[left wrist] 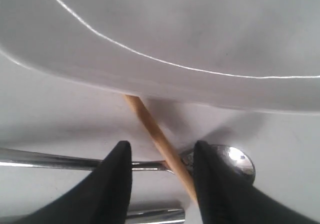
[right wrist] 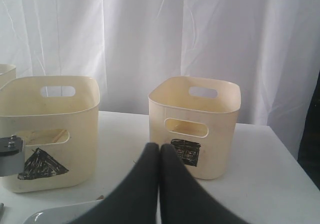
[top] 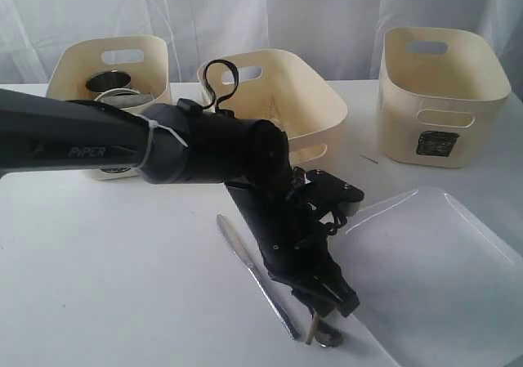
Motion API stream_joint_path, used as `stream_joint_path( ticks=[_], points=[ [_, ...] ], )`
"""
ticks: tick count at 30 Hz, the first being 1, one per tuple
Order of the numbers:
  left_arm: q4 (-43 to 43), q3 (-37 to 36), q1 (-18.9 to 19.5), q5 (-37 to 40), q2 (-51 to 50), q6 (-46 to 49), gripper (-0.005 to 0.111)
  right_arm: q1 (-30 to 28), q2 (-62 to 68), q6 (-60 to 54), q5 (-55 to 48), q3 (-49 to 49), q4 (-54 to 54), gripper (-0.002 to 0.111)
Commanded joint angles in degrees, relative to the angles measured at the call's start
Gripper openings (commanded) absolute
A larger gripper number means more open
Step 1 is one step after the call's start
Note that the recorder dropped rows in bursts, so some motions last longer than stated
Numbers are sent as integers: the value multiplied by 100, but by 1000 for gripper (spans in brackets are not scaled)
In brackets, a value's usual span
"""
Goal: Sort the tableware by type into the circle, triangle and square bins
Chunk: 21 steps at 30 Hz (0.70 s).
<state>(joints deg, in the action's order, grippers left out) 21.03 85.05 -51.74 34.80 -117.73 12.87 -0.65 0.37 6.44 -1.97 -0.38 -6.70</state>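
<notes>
Chopstick: one wooden chopstick (left wrist: pixel 159 136) lies flat on the table (top: pixel 106 285) at about 6 o'clock in the exterior view, taking 12 as the curtain side. Its far end disappears at the plate's edge.
Left pincer: the left pincer (left wrist: pixel 162 149) is low over the table with its jaws spread, one on each side of the stick. I see nothing pinched yet.
Step in hand: I judge this to be the grasp on the chopstick, lined up but not closed.
Next move: I need a straight close on the thin stick and then a lift that draws it clear of the plate's edge without dragging the cutlery.
Spoon: the spoon (left wrist: pixel 235 162) lies across the stick and touches it, with its bowl just beside one jaw, so I could snag it.
Knife: the knife (top: pixel 257 277) lies at 7 o'clock, just beside the arm.
Plate: the large white square plate (top: pixel 441 277) sits at 4 o'clock.
Bins: the left bin (top: pixel 69 64) is at 10 o'clock with a steel cup (top: pixel 108 82) inside, and the arm hides its mark. The triangle bin (right wrist: pixel 50 129) is at 12 and the square bin (right wrist: pixel 195 124) at 2. I cannot tell which one takes chopsticks.
Right pincer: the right pincer (right wrist: pixel 159 184) is pressed together and empty, parked facing the bins.
</notes>
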Motion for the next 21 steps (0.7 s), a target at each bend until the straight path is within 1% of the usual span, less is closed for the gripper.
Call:
stream_joint_path(
  ticks=[1,4,10,21],
  points=[
    [60,-43,-33,-20,-59,44,46,21,-37,-19,22,38,-45,0],
    [85,-43,-33,-50,-59,44,46,21,-37,-19,22,38,-45,0],
    [108,-32,-33,194,6,69,46,21,-37,-19,22,38,-45,0],
    [108,-32,-33,169,116,276,46,21,-37,-19,22,38,-45,0]
  ],
)
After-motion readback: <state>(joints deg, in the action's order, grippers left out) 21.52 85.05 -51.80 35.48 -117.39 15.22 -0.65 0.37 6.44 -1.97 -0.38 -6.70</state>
